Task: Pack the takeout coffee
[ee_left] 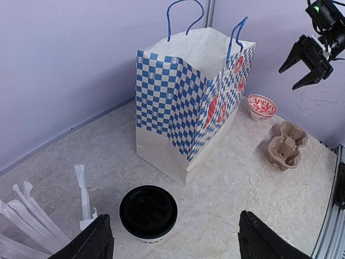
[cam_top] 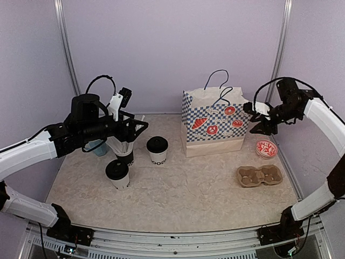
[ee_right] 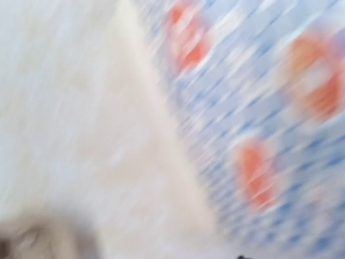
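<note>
Marbled tabletop, lilac walls. Left hand hovers spread wide and empty, its arm half hiding the straw cup. First coffee cup stands nearest the arms, second coffee cup farther right. Bag upright. Right hand hangs by its top right edge, fingers parted, empty; its own camera shows only blur.
</note>
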You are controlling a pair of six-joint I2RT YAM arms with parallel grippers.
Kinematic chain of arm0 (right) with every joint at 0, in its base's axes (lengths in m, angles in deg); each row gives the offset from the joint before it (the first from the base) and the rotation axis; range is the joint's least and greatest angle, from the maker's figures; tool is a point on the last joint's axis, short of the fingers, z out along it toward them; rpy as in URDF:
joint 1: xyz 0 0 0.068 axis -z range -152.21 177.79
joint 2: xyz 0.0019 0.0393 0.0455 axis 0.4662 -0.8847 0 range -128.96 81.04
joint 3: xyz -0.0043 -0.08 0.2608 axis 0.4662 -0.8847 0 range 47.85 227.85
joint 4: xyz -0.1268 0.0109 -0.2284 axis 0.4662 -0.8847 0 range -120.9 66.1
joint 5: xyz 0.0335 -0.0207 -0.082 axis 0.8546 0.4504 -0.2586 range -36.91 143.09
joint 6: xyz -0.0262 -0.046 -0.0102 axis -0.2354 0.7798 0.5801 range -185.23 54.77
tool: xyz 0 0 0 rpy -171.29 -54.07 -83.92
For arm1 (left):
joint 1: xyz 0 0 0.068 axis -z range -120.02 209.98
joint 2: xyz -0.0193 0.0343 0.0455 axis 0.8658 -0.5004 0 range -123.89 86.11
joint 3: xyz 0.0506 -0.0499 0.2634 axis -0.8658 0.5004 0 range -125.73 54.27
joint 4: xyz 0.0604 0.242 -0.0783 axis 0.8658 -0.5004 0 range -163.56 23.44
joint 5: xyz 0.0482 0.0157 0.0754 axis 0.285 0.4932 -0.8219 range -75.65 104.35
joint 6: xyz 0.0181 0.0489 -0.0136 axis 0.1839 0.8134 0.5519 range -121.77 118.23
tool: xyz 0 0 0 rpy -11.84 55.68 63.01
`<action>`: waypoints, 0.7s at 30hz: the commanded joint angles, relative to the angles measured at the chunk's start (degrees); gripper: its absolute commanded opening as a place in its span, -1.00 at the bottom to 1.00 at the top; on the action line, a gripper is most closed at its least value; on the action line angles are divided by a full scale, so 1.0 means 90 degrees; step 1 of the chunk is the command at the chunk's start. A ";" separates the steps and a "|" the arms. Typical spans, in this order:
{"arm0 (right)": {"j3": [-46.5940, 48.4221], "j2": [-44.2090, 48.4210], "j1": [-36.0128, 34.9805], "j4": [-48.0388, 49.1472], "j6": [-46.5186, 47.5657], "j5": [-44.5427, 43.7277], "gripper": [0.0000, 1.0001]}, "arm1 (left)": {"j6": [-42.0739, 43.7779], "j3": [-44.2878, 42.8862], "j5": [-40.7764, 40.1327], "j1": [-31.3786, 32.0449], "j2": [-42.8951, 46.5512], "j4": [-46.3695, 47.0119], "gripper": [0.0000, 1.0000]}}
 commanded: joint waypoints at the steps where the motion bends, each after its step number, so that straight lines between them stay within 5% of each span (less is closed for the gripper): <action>1: 0.0432 0.0020 -0.0234 0.1227 -0.1091 0.0651 0.10 | 0.0035 -0.0130 0.0085 -0.0022 0.0008 0.0149 0.56; 5: 0.0976 -0.0604 -0.0563 0.1662 -0.1114 0.0345 0.28 | 0.0030 -0.0108 0.0085 -0.0021 0.0067 0.0179 0.55; 14: 0.2164 -0.2011 -0.1018 0.1369 -0.1044 0.0408 0.27 | 0.0082 -0.0028 0.0018 -0.0021 0.0191 0.0165 0.56; 17: 0.2464 -0.2272 -0.1204 0.1077 -0.0861 0.0442 0.11 | 0.0089 -0.0018 0.0019 -0.0029 0.0207 0.0155 0.56; 21: 0.2905 -0.2428 -0.1348 0.0542 -0.0586 0.0604 -0.43 | 0.0090 -0.0001 0.0017 -0.0021 0.0222 0.0136 0.56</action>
